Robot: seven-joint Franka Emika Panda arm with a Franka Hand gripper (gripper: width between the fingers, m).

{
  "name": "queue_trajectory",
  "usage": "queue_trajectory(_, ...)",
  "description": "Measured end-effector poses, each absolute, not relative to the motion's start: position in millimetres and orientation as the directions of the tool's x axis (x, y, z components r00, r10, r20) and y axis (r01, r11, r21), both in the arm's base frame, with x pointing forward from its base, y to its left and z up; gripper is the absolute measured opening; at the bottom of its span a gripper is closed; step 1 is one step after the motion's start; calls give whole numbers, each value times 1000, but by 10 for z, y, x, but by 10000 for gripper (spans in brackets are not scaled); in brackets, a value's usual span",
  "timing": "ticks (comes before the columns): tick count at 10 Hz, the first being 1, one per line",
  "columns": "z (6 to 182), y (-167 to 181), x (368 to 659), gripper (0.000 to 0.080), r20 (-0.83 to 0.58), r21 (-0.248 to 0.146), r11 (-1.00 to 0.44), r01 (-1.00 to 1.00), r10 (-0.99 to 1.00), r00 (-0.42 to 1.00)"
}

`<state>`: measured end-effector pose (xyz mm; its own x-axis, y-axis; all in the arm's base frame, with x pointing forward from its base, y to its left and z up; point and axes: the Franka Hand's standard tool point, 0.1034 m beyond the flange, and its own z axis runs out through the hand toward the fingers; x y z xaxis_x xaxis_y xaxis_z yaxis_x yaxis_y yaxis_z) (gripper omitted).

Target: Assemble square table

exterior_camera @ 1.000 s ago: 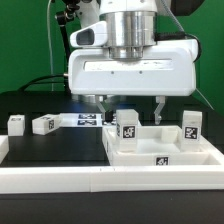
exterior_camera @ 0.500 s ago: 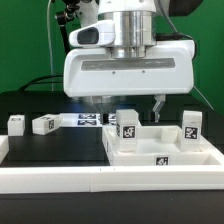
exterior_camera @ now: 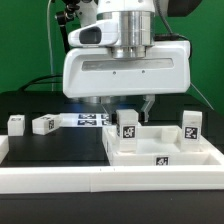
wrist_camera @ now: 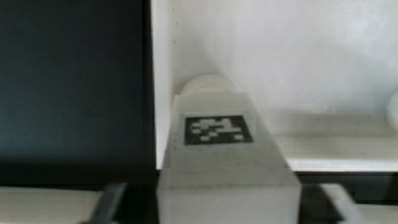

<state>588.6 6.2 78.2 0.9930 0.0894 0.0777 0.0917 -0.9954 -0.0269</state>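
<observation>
Wrist view: white tagged leg

The exterior view's top edge cuts off the arm above its broad white wrist housing, which covers most of the end effector. One of its fingers shows clearly, while the other shows faintly to the left of the upright leg. Whether the pads touch that leg cannot be told. The marker board shows only as a strip, its right part hidden behind a finger and the upright leg. Tags on the two loose legs on the tabletop are too small to read. The wrist view is soft and blurred: the leg runs off the picture's edge, the fingers are cropped pale blocks, and a rounded white shape at the edge cannot be identified.
</observation>
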Motion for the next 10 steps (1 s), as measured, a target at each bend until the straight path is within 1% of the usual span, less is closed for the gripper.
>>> queue_trajectory(1,783,62,5886,288,78,-27,-996,89,87,993)
queue_trajectory(4,783,60,5886,288,76,-32,-999,33,30,997)
queue_trajectory(7,780,51,5883,288,68,-47,-985,-163,-166,984)
queue_trajectory(8,776,41,5875,288,63,-61,-957,-285,-288,956)
queue_trajectory(10,773,36,5864,290,62,-71,-897,-437,-441,895)
